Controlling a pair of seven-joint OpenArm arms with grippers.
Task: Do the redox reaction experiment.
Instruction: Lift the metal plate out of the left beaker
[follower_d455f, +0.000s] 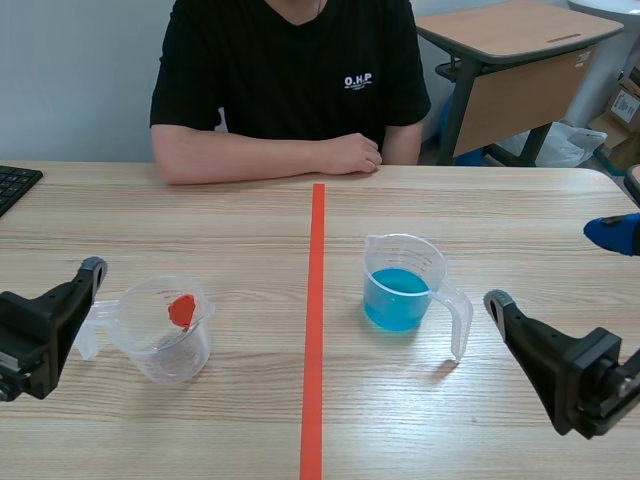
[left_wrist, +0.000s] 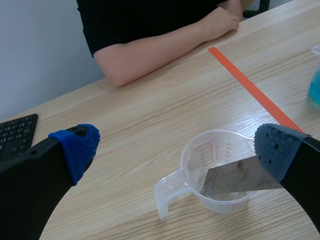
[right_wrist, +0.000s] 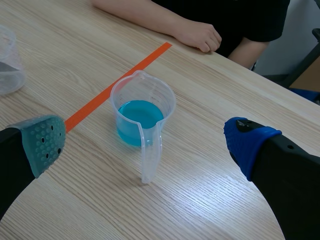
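Observation:
A clear measuring cup (follower_d455f: 165, 340) stands left of the tape line, and a flat grey metal strip (left_wrist: 235, 179) leans inside it; in the scene view an orange-red patch shows on the strip. My left gripper (left_wrist: 175, 149) is open and is to the left of this cup (left_wrist: 215, 172), whose handle points toward the arm. On the other side of the line, a second clear cup (follower_d455f: 402, 283) holds blue liquid (right_wrist: 139, 116). My right gripper (right_wrist: 146, 144) is open as well, and that cup's handle (right_wrist: 149, 155) points at it from just ahead.
A person sits across the table with forearms (follower_d455f: 270, 155) resting on its far edge. A black keyboard (follower_d455f: 15, 185) lies at the far left. An orange-red tape line (follower_d455f: 315, 330) runs down the middle. A wooden desk (follower_d455f: 520, 40) stands behind at the right.

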